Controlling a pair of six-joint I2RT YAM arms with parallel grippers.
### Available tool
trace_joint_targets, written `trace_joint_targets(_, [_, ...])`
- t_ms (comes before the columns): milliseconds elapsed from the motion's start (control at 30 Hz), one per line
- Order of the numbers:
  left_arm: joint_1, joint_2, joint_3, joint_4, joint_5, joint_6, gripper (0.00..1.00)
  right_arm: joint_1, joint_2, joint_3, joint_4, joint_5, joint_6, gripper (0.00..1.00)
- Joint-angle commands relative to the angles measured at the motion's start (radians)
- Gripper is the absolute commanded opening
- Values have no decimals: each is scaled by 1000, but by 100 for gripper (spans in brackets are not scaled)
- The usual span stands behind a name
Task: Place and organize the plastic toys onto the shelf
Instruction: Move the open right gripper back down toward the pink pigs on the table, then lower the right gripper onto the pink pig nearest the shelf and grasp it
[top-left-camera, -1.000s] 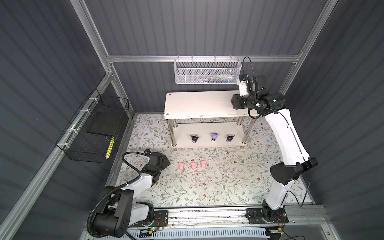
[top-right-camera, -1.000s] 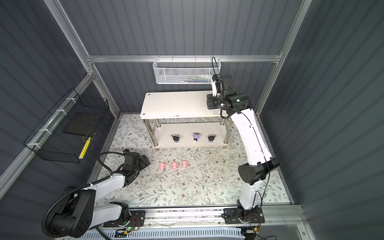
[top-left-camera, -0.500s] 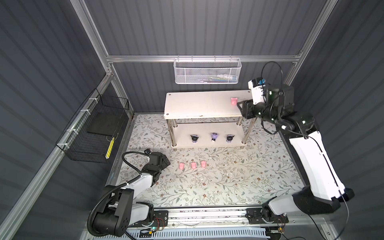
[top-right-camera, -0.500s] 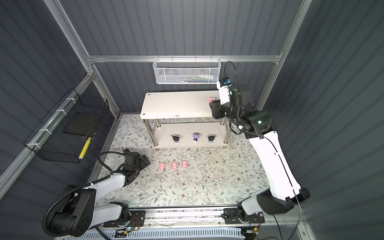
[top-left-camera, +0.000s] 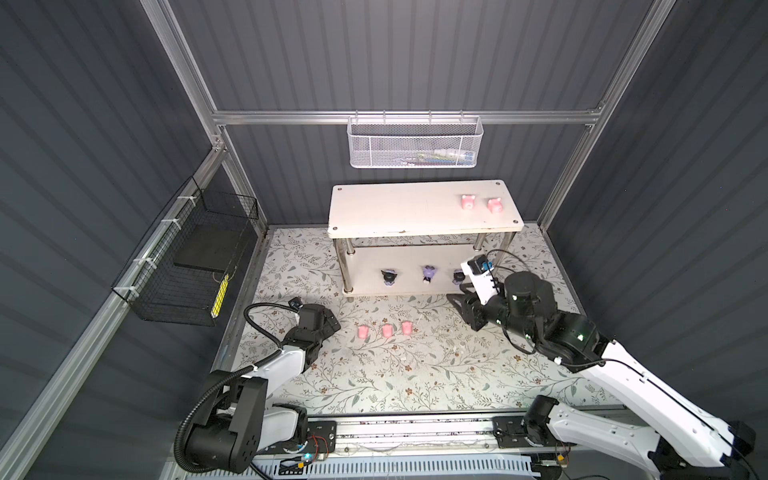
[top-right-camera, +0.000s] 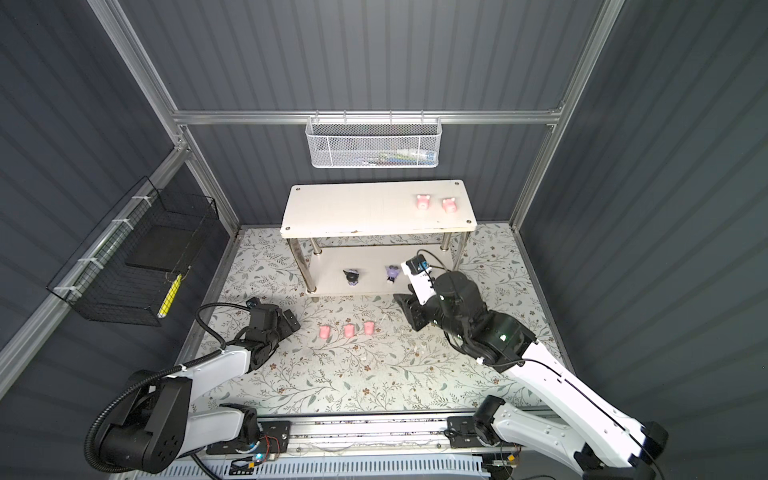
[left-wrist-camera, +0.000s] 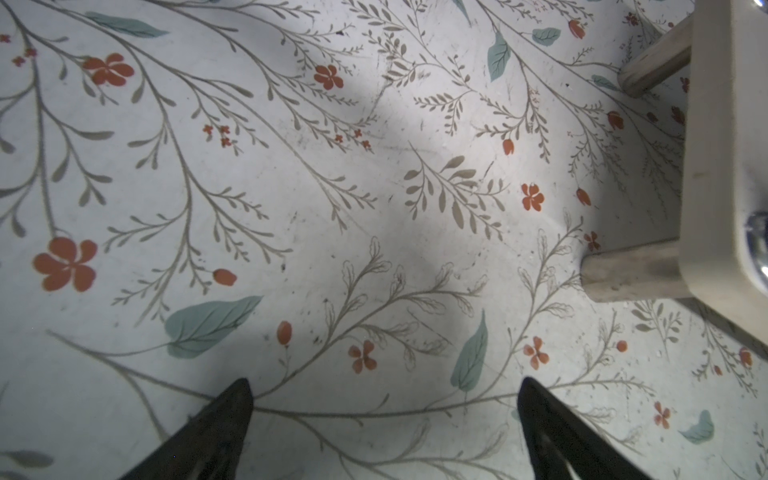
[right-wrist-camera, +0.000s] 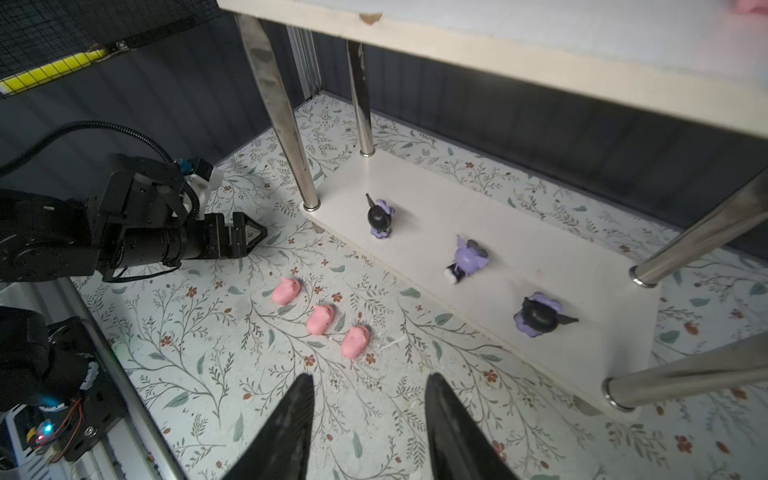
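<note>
Pretty sure I'm teleoperating a lab test cell here: ribbed grey wall panels (top-left-camera: 374, 54) on an aluminium frame (top-left-camera: 291, 117), a floral mat (top-left-camera: 395, 374) for a floor, two robot arms (top-left-camera: 631, 374) on a rail (top-left-camera: 415, 430) at 6 o'clock, and a black wire basket (top-left-camera: 183, 266) at 9.

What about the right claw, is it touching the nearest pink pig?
Apart: the right wrist view shows bare mat between the right claw and that pink pig.

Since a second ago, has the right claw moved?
Yes. The right gripper came down from the shelf's top tier toward the floral mat in front.
</note>
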Motion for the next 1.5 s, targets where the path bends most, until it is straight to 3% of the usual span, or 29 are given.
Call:
trace_joint_targets(0, [-1,-4,15,-47,-5,7,100,48,25,-83,113,13,127,46])
trace_joint_targets(233, [-1,-16,5,-54,-14,10,100,126,229,-174,247,25,290,48])
trace_joint_targets(667, [-1,-36,-1,-68,-16,12,100,155,684,17,163,65,491,59])
trace_joint_targets(1467, [-1,-1,4,-53,-11,11,100,110,920,136,72,113,545,60])
